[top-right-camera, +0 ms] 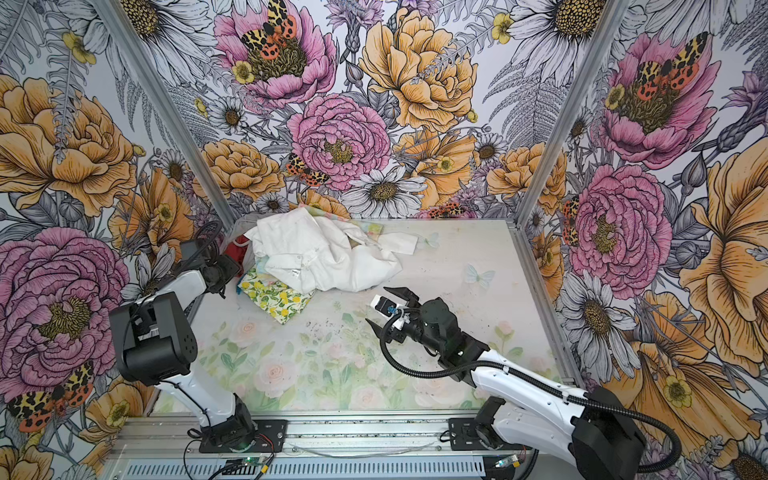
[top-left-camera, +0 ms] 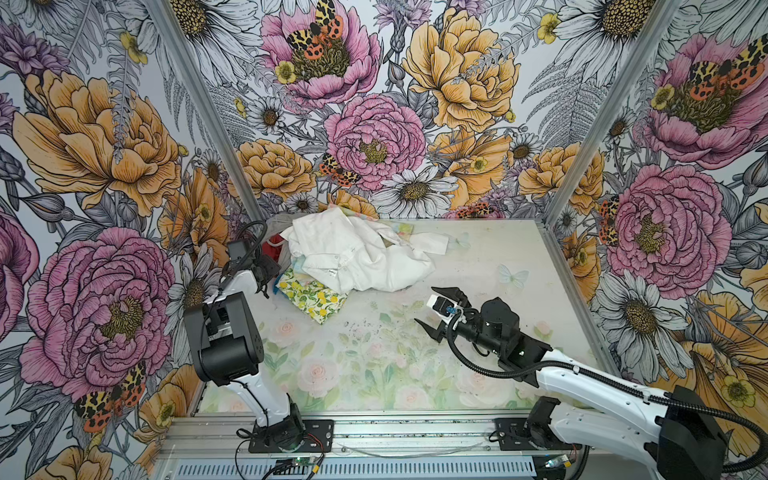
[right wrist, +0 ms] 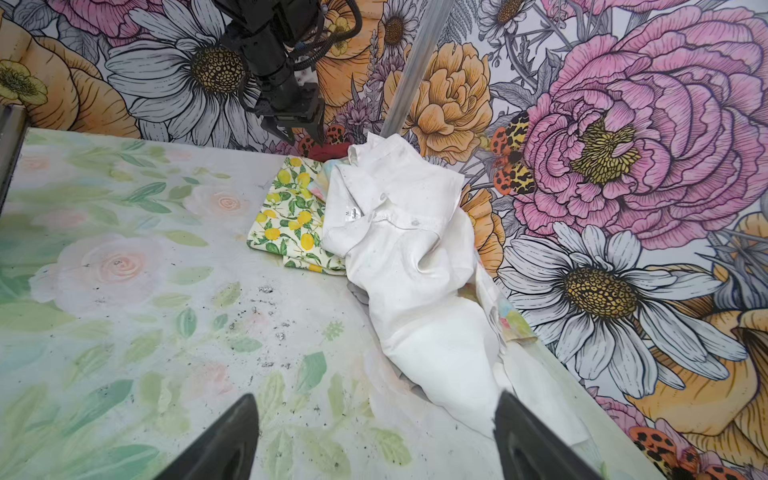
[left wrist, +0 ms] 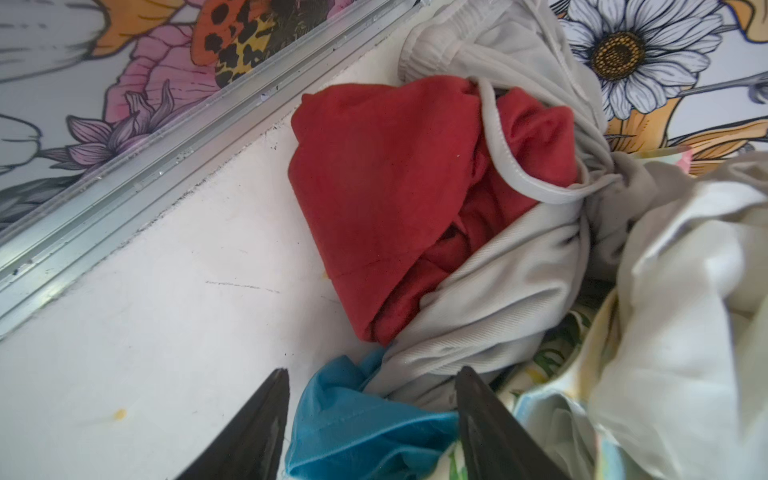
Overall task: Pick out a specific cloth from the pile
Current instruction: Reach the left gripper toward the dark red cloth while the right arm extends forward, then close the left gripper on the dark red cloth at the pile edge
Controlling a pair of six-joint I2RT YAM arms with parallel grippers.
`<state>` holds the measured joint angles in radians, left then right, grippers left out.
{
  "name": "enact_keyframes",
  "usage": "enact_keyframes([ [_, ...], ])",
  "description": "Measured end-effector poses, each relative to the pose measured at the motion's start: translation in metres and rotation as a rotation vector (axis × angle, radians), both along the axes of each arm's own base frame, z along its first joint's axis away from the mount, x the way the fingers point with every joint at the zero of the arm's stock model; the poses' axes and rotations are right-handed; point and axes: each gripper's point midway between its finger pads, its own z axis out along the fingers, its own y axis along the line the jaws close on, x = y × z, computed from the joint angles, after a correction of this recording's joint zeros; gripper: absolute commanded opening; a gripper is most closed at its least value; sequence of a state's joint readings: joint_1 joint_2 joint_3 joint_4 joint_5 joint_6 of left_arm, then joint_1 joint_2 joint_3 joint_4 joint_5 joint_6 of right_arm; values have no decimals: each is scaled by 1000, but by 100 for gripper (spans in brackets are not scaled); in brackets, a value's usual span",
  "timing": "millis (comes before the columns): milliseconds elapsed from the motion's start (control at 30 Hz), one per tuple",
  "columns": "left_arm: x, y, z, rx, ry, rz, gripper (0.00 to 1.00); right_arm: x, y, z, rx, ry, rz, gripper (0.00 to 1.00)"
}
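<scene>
In both top views you see the cloth (top-left-camera: 272, 246) only as a red sliver at the far left edge of the pile (top-left-camera: 357, 257), on the wall side. Your left gripper (top-left-camera: 268, 277) is just beside it. Your right gripper (top-left-camera: 425, 305) is well apart over the bare table (top-left-camera: 374, 353), jaws spread and empty, so the left arm is the nearer one. In the left wrist view the cloth (left wrist: 382, 187) lies straight ahead of the left gripper (left wrist: 372, 374), beyond its tips, with its long fold running away from them. A grey piece (left wrist: 478, 299) wraps over its inner side. A blue piece (left wrist: 353, 415) sits between the parted fingers, which clamp nothing that you can make out. In the right wrist view the cloth (right wrist: 328, 151) peeks out behind the lemon-print piece (right wrist: 291, 212), just under the left gripper's tips.
</scene>
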<state>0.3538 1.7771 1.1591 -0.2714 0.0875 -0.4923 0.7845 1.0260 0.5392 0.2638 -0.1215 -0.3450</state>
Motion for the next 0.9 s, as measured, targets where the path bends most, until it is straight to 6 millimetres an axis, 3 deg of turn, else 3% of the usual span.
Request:
enact_keyframes([
  [167,13,4,-12,-4,4,-3,62,-3,1,-2,-13,10,13,88],
  [400,30,10,-24,-4,5,-4,60,-15,19,3,-9,9,76,87],
  [500,36,13,-26,1,5,-7,50,-20,25,1,-15,15,97,86],
  [800,48,20,-31,54,14,-22,1,-22,31,-7,-33,31,112,85],
  [900,49,21,-29,76,19,-18,0,-21,32,-9,-38,36,111,85],
])
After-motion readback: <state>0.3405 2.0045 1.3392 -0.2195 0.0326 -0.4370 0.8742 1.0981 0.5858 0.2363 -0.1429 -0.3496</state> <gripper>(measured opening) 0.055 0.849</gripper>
